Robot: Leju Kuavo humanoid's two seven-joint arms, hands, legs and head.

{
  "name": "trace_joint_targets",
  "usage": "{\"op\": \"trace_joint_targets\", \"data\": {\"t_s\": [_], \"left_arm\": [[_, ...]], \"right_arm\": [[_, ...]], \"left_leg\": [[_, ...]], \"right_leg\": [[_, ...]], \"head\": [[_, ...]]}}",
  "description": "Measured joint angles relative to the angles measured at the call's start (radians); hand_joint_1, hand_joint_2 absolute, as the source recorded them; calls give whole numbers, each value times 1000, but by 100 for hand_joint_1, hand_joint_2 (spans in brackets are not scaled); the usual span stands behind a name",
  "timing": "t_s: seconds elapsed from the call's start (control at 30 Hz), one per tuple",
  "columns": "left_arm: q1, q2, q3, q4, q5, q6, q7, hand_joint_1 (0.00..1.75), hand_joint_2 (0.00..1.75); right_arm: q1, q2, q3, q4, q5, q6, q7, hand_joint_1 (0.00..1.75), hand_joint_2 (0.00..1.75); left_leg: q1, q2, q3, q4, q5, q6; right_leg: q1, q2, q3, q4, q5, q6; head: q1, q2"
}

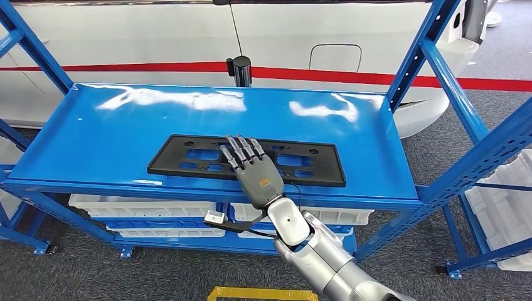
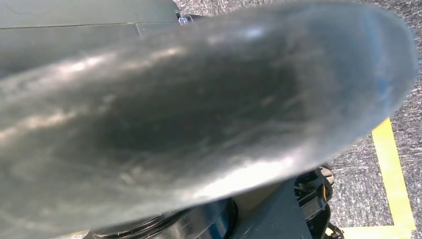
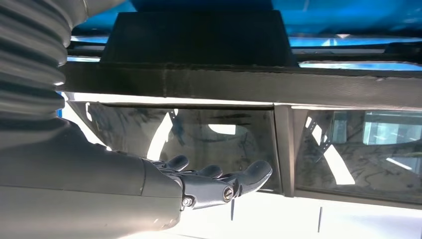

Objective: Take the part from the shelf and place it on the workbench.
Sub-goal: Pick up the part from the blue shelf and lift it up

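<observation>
The part is a flat black rectangular plate (image 1: 326, 170) with several cut-outs, lying along the front of the blue shelf top (image 1: 125, 125). My right hand (image 1: 254, 169) reaches in from below and lies over the plate's middle, fingers stretched out straight and holding nothing. In the right wrist view the dark fingers (image 3: 249, 175) show against the car's windows and white body, with the plate's black edge (image 3: 199, 82) above them in the picture. A blurred grey part of my left hand (image 2: 189, 114) covers most of the left wrist view, and its fingers cannot be made out.
Blue uprights (image 1: 433, 56) frame the shelf on both sides. White bins (image 1: 144, 207) sit on the lower level, more white bins (image 1: 502, 200) at the right. A white car body with a red stripe (image 1: 157, 37) stands behind. Yellow floor tape (image 1: 251, 293) lies near my feet.
</observation>
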Motion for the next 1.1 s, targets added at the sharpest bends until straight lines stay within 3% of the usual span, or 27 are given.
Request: {"op": "trace_joint_targets", "data": {"t_s": [0.87,1.1], "left_arm": [[-31,-6,-5,0,-46,-5,17,0,0],[-44,-6,-8,0,-57,-5,21,0,0]], "right_arm": [[-140,62,1,193,0,63,48,0,175],[-213,90,-7,312,-2,147,59,0,175]], "left_leg": [[0,0,0,0,0,0],[0,0,3,0,0,0]], "right_leg": [[0,0,0,0,0,0],[0,0,2,0,0,0]], "head": [[0,0],[0,0]]}}
